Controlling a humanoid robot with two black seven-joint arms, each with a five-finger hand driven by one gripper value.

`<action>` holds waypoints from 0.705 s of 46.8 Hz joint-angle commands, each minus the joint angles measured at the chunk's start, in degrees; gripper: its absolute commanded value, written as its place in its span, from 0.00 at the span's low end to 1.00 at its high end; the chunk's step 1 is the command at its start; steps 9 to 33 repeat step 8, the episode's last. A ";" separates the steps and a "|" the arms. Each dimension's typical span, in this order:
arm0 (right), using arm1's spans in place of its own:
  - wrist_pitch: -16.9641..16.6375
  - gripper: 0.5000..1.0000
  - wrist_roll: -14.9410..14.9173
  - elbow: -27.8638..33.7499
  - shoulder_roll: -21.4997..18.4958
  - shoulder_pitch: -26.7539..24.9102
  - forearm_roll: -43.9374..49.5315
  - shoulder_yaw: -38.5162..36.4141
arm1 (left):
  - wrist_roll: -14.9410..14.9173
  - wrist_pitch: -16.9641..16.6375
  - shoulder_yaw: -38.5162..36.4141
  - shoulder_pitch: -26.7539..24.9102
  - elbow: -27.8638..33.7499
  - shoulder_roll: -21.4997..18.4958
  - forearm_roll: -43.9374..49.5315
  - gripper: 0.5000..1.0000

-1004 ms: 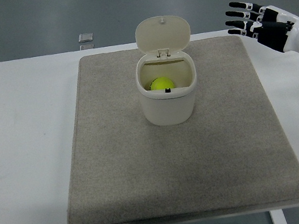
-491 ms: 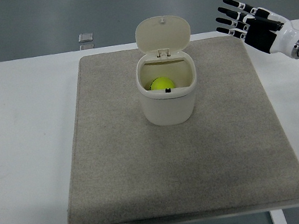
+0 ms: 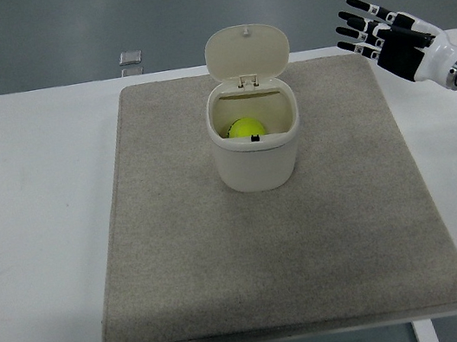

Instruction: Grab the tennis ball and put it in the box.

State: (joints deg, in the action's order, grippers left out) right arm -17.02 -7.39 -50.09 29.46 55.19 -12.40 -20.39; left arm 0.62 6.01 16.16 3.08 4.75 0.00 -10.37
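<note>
Since half a second earlier, only the right hand (image 3: 391,38) had moved: it had drifted slightly to the right and a little lower in the view, and it was tilted much as before. It hovered over the far right corner of the mat (image 3: 270,208), well apart from the box (image 3: 256,144). Its fingers (image 3: 358,18) were spread and straight, pointing left and away, and they held nothing. Behind the hand, the white forearm ran off toward the right edge, with a loop of black cable below it.

Everything else lay as it had. The ball (image 3: 247,127), bright yellow-green, sat inside the box, low against its left inner wall, with only its top showing above the near rim. The box was a cream tub standing upright on the far middle of the mat. Its hinged lid (image 3: 246,51) stood open, tipped back from the far rim.

The grey mat covered most of the middle of the white desk (image 3: 35,221), leaving bare strips on both sides. Beyond the desk's far edge, up and left of the box, lay a small pale square thing (image 3: 132,58).
</note>
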 commanded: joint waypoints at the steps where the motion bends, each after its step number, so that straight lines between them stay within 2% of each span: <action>1: 0.05 0.82 0.01 0.00 -0.01 0.10 0.00 0.00 | -0.01 0.06 0.01 0.00 0.00 0.00 0.00 0.98; 33: 0.05 0.82 0.01 0.00 -0.01 0.10 -0.08 -0.08 | -0.01 0.06 0.01 0.00 0.00 0.00 0.00 0.98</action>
